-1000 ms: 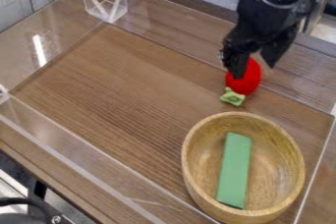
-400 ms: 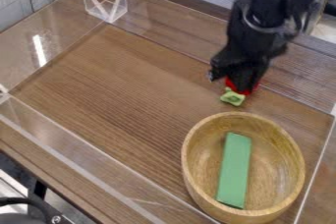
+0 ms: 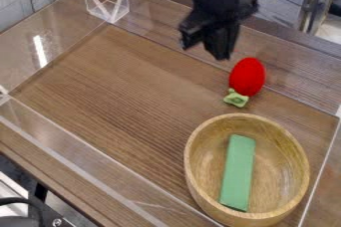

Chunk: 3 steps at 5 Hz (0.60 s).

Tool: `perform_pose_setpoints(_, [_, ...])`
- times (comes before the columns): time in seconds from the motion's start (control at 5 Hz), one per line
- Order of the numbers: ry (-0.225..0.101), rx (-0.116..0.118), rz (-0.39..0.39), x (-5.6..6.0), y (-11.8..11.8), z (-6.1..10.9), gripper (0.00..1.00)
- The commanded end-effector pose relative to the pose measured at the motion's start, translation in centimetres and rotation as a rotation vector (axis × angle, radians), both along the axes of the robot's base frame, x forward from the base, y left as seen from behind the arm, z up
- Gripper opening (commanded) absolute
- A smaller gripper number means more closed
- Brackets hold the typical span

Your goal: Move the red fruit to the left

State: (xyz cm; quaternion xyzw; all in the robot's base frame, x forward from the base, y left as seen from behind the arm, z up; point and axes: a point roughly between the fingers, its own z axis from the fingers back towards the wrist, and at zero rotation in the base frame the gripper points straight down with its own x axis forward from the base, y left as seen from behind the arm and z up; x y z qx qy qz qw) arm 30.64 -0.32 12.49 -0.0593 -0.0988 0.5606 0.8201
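Red and matte, the toy strawberry (image 3: 246, 74) lies on the brown wooden table (image 3: 114, 82), right of the middle of the view. Its small green leafy cap (image 3: 236, 99) points toward the near side, down toward the wooden bowl (image 3: 201, 176). The fruit sits just beyond the bowl's far rim, apart from it, with a strip of table between them.

Black and bulky, the gripper (image 3: 197, 48) hangs over the far part of the table, up and to the left of the strawberry as the camera sees it. Its fingers are pressed together, and the fruit is not between them; the strawberry shows in full, apart from the hand. The fine shape of the fingertips is too dark and blurred to make out.

Round and pale, the bowl stands in the near right part of the view. A flat green rectangular block (image 3: 237, 172) lies inside it, its long side running roughly from far to near. Near the far left edge of the table stands a clear, angular object (image 3: 107, 6).
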Motion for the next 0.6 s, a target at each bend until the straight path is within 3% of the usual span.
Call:
perform_pose_setpoints(0.0, [-0.08,-0.021,0.077,1.2,0.4,2.3,0.0])
perform_pose_setpoints(0.4, [-0.051,-0.005,0.204,0.9,-0.6,2.9,0.0])
